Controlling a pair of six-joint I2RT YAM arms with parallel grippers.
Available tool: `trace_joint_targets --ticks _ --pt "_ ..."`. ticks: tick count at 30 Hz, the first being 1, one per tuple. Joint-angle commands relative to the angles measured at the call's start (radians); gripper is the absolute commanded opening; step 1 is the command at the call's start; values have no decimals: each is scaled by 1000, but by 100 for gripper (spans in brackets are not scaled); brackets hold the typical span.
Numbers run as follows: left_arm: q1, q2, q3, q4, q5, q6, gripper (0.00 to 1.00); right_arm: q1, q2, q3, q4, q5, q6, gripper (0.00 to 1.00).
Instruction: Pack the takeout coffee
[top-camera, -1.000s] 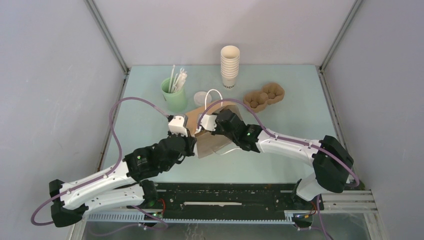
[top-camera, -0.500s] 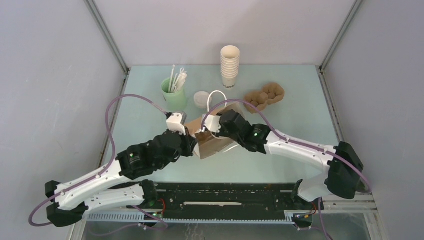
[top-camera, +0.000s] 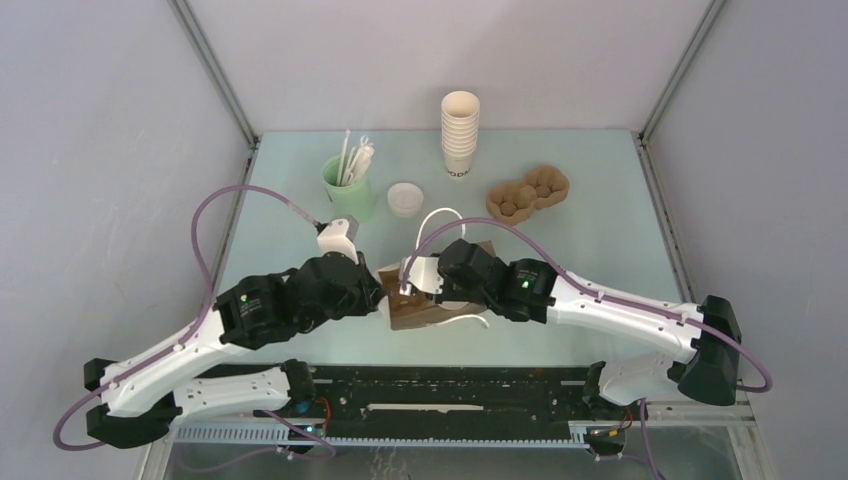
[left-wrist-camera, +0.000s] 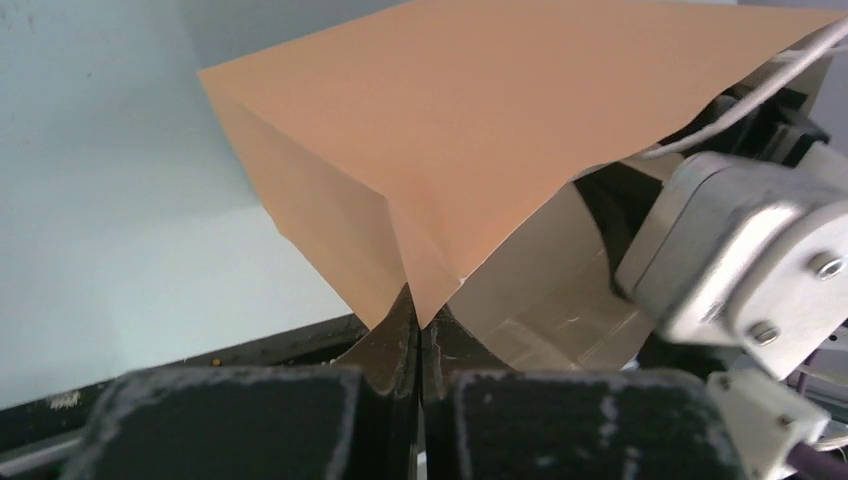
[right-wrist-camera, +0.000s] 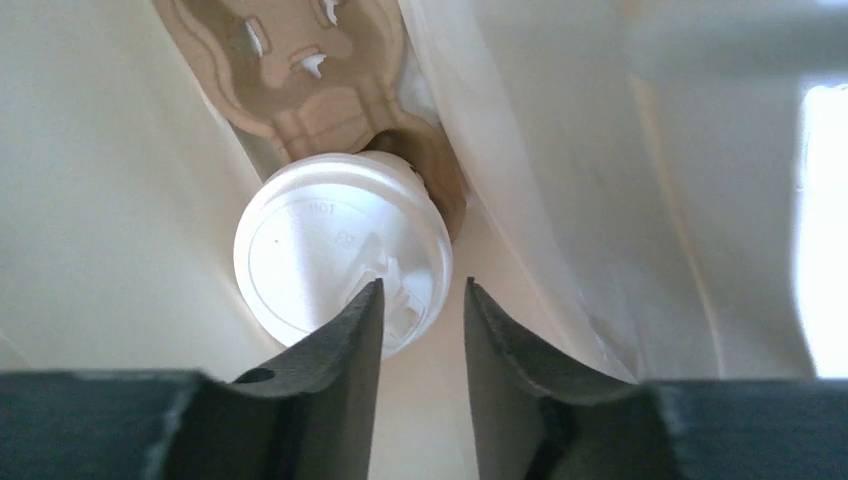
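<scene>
Pale green table (top-camera: 620, 250), grey walls. You have the takeout coffee (right-wrist-camera: 330, 250) inside the paper bag (top-camera: 412, 318), lid up, against a pulp carrier (right-wrist-camera: 300, 70), so the packing looks largely done. Note a small stack of white cup (top-camera: 404, 198) lids standing on the table beyond the bag. Your left gripper (left-wrist-camera: 420, 325) is clamped on the bag's rim fold. Your right gripper (right-wrist-camera: 423, 300) reaches into the bag mouth, jaws apart over the lid, gripping nothing.

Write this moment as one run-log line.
left gripper: shut on paper bag | right gripper: open inside bag | lidded cup: in bag with carrier
</scene>
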Motion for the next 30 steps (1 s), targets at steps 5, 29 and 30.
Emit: trace_joint_targets --ticks 5,29,30 --pt "-1 31 113 -130 24 -99 0 -48 -13 37 -88 -150 -21 32" --pt "165 156 331 -320 48 -10 39 -131 196 132 -18 -285 -95 31" --pt "167 154 346 -332 37 -7 45 -134 207 135 -18 -311 -91 31"
